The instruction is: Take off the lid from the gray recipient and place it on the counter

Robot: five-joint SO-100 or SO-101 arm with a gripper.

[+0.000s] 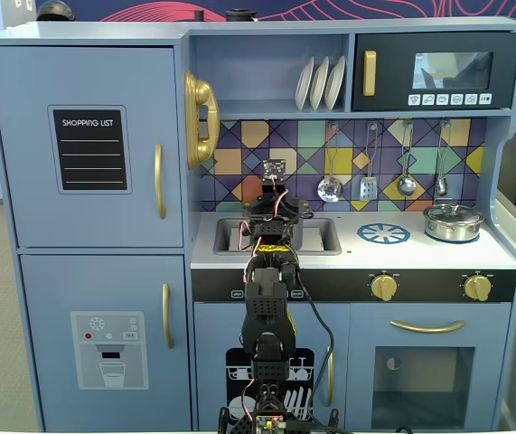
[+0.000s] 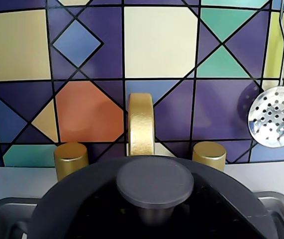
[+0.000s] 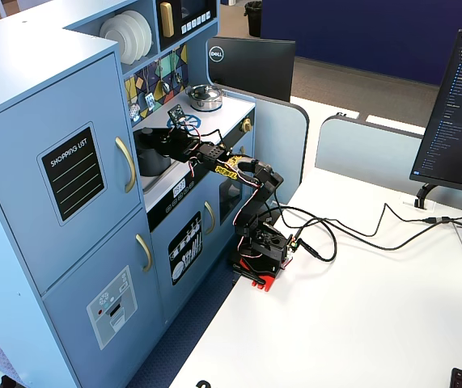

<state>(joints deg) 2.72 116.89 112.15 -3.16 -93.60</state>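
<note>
In the wrist view the dark gray lid (image 2: 77, 199) fills the bottom of the frame, its round knob (image 2: 155, 181) close under the camera. None of my fingers show there. The gray recipient (image 3: 151, 160) stands in the sink recess at the left of the white counter (image 3: 214, 120). My gripper (image 3: 159, 141) reaches over its top, too small to show how the jaws stand. From the front, my arm (image 1: 267, 298) hides the pot and lid. The counter (image 1: 348, 251) carries a blue burner ring (image 1: 383, 234).
A gold faucet (image 2: 141, 123) and two gold taps (image 2: 70, 158) stand just behind the lid, against the tiled wall. A slotted spoon (image 2: 273, 117) hangs at the right. A shiny silver pot (image 1: 453, 221) sits at the counter's right end. The sink basin (image 1: 323, 237) lies beside my wrist.
</note>
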